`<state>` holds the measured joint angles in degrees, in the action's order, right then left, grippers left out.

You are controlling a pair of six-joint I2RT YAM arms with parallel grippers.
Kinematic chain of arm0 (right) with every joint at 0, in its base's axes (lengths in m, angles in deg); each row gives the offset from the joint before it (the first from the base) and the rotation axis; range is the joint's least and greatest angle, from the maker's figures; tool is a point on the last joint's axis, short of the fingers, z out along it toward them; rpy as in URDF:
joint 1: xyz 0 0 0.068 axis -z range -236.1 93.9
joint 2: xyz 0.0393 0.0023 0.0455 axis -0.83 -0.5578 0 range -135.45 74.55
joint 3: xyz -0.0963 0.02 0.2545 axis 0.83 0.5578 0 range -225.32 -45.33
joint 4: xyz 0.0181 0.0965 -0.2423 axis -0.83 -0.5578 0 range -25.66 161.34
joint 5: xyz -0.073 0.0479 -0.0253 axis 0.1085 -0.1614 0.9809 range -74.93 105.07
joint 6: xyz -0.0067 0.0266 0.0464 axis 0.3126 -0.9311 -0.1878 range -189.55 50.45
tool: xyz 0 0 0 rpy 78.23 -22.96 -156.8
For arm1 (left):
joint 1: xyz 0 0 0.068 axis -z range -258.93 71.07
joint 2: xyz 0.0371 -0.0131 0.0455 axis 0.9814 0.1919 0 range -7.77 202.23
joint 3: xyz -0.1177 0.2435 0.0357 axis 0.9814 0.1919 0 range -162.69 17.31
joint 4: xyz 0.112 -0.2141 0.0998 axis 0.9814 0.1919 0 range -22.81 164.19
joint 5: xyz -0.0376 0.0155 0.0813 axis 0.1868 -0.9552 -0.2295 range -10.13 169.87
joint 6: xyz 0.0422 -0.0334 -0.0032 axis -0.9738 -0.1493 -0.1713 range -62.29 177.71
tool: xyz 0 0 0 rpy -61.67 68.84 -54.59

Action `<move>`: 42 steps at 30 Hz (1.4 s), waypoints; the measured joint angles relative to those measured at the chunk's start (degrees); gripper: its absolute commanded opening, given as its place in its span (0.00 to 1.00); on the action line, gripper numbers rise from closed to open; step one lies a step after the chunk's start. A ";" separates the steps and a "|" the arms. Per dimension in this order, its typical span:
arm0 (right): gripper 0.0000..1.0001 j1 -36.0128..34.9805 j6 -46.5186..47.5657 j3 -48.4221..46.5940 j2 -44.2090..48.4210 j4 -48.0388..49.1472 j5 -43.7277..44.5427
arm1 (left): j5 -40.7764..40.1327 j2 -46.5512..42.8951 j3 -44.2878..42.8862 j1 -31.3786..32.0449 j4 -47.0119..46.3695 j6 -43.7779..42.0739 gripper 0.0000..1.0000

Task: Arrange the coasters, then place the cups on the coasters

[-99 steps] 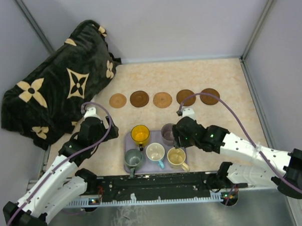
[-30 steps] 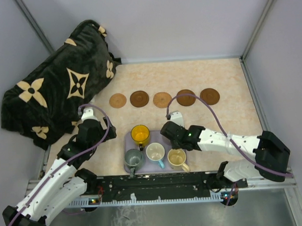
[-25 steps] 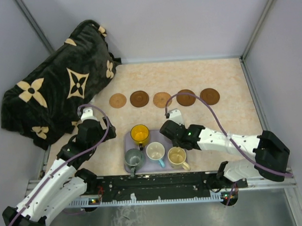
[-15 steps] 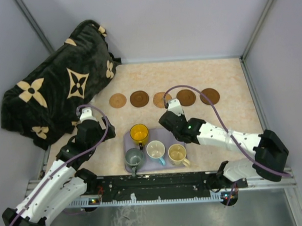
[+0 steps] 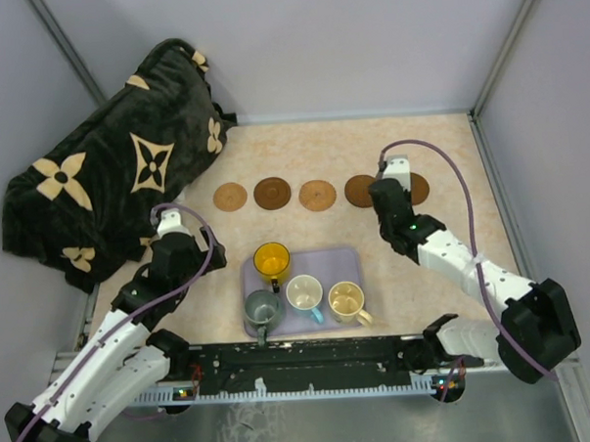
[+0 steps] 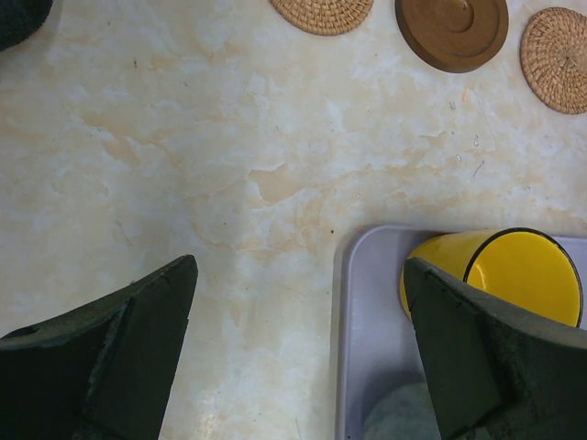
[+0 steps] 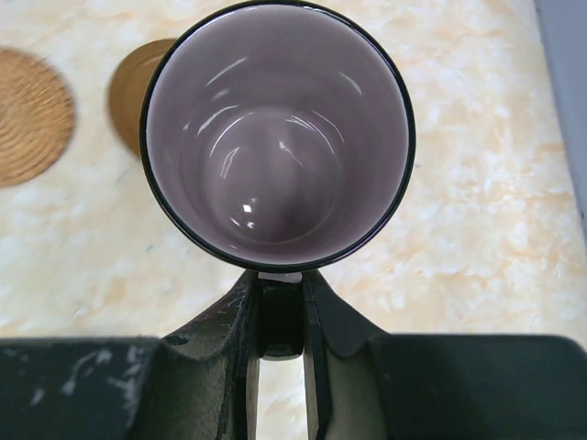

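Note:
Five coasters lie in a row on the far side of the table: tan point(image 5: 230, 196), brown point(image 5: 272, 193), tan point(image 5: 317, 195), brown point(image 5: 360, 190) and brown point(image 5: 417, 188), the last partly under my right arm. My right gripper point(image 5: 390, 192) point(image 7: 280, 284) is shut on the handle of the purple-grey cup point(image 7: 275, 133), held upright beside a brown coaster point(image 7: 128, 92). The yellow cup point(image 5: 271, 261), grey-green cup point(image 5: 261, 309), white cup point(image 5: 303, 295) and cream cup point(image 5: 346, 301) stand in the lavender tray point(image 5: 351, 263). My left gripper point(image 5: 191, 253) point(image 6: 298, 367) is open over the table, left of the tray.
A dark cushion with tan flower marks point(image 5: 116, 160) fills the far left corner. Grey walls close the table at the back and both sides. A black rail point(image 5: 301, 363) runs along the near edge between the arm bases.
My right arm lifted the purple-grey cup out of the tray and carried it to the far right, up to the coaster row. The left arm stayed almost still, open.

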<state>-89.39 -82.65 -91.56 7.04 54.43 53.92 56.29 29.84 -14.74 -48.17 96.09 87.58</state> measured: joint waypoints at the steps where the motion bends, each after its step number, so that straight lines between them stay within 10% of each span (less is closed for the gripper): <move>1: 0.00 2.40 1.05 0.92 -0.02 1.86 -1.05 | 0.00 0.24 0.00 0.00 -0.20 -0.09 1.00; 17: 0.00 27.19 11.45 2.86 -10.88 26.43 -21.70 | -0.20 2.84 0.00 0.00 -2.93 -0.20 1.00; 42: 0.00 33.07 15.34 2.62 -15.17 26.95 -34.12 | -0.81 2.64 0.00 0.00 -3.19 -0.11 1.00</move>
<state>-56.32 -67.31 -88.94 -8.13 81.38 19.80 55.48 32.48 -14.74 -48.17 92.90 87.47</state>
